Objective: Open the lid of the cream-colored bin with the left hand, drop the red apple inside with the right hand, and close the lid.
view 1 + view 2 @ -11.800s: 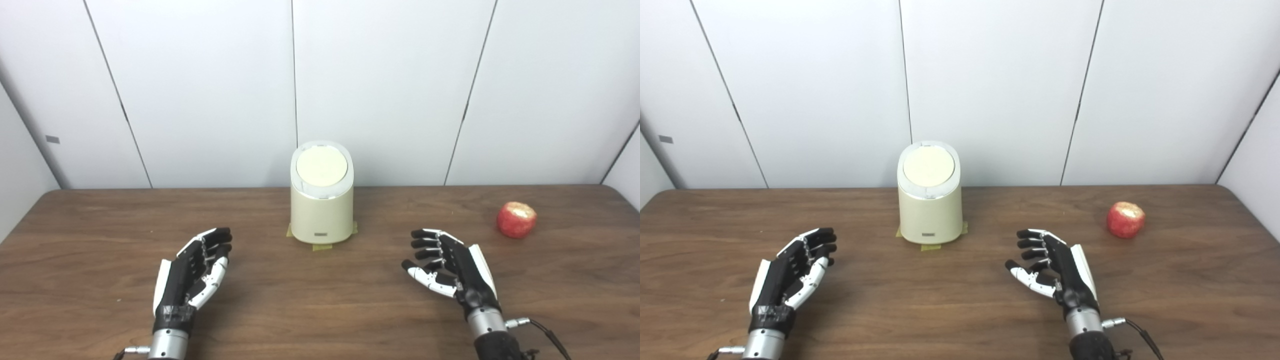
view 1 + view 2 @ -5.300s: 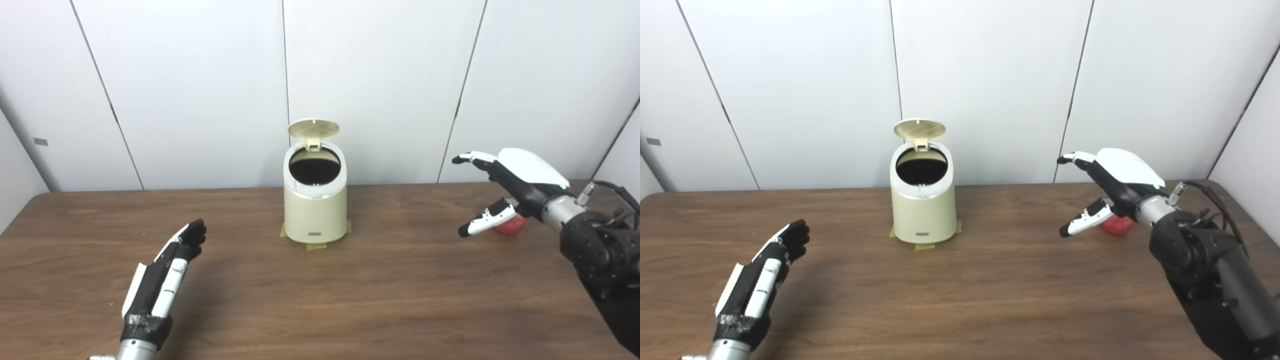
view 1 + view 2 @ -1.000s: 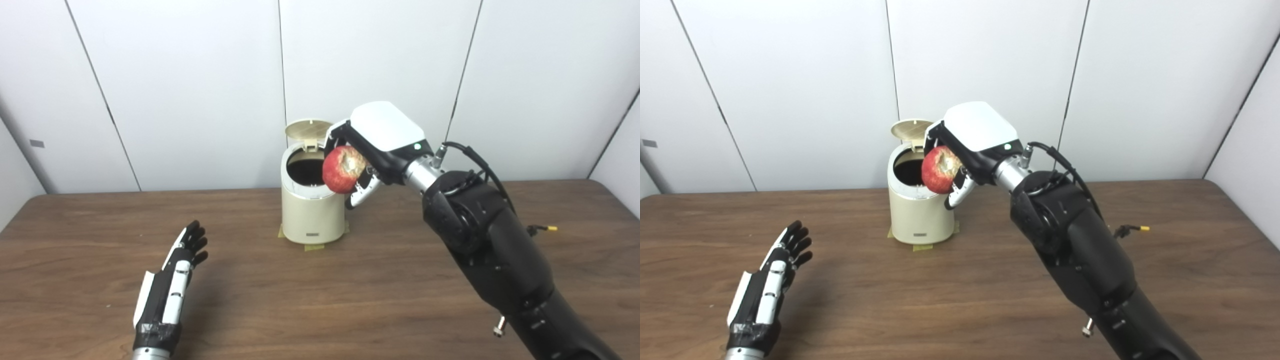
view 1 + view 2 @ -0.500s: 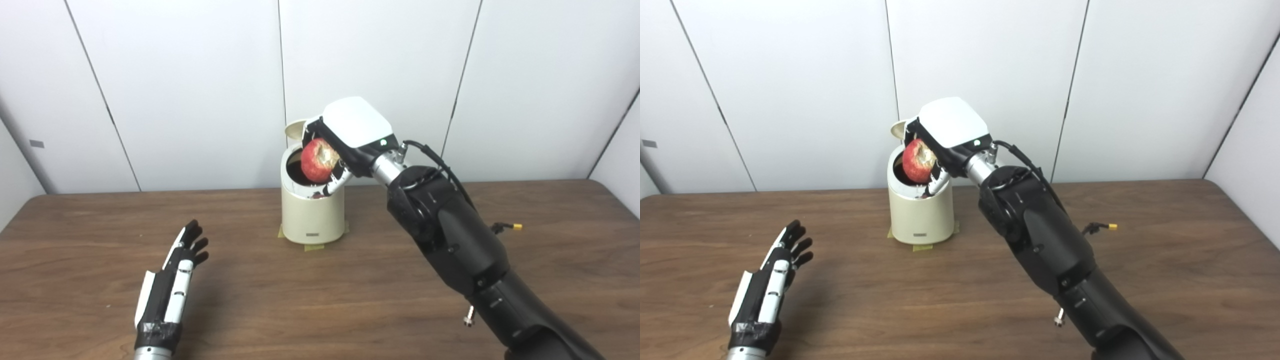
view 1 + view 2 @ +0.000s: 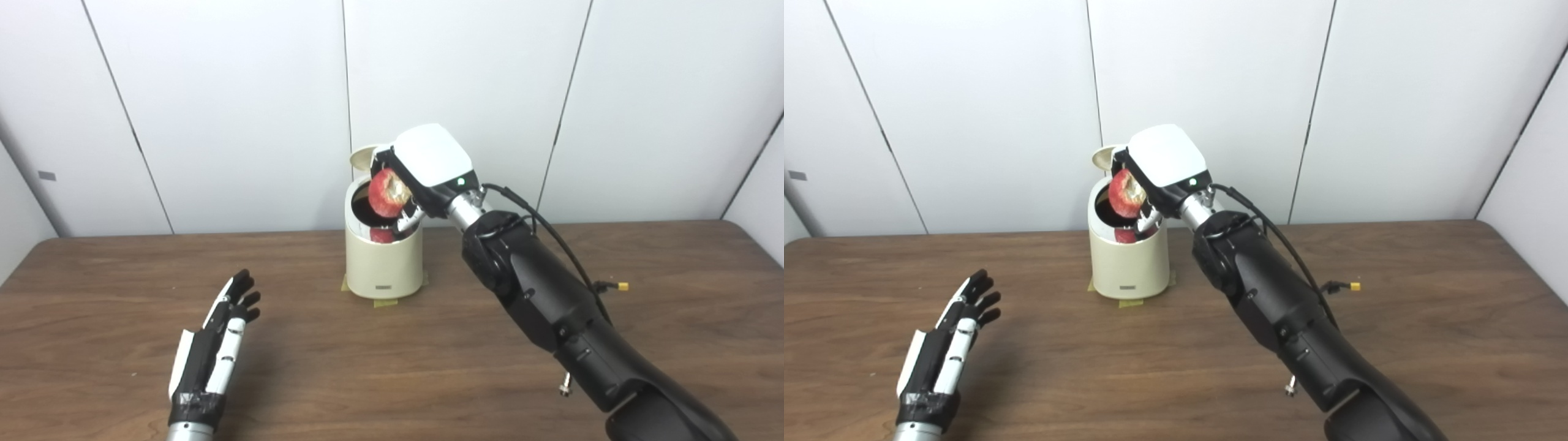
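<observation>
The cream-colored bin [image 5: 383,263] stands at the back middle of the wooden table. Its round lid [image 5: 361,158] is up behind the opening, mostly hidden by my right hand. My right hand [image 5: 432,162] is shut on the red apple [image 5: 386,193] and holds it right over the bin's dark opening, at rim height. A red reflection of the apple shows on the inner rim. My left hand [image 5: 211,352] is open and empty, low over the table at the front left, well apart from the bin. The apple also shows in the right eye view [image 5: 1124,193].
Yellow tape [image 5: 384,301] marks the bin's base. The white wall panels stand close behind the bin. A black cable with a yellow plug [image 5: 621,286] hangs off my right forearm over the table's right half.
My right hand has carried the apple left and up, from the table's right side to over the opening. The lid has been opened. My left hand has hardly moved.
</observation>
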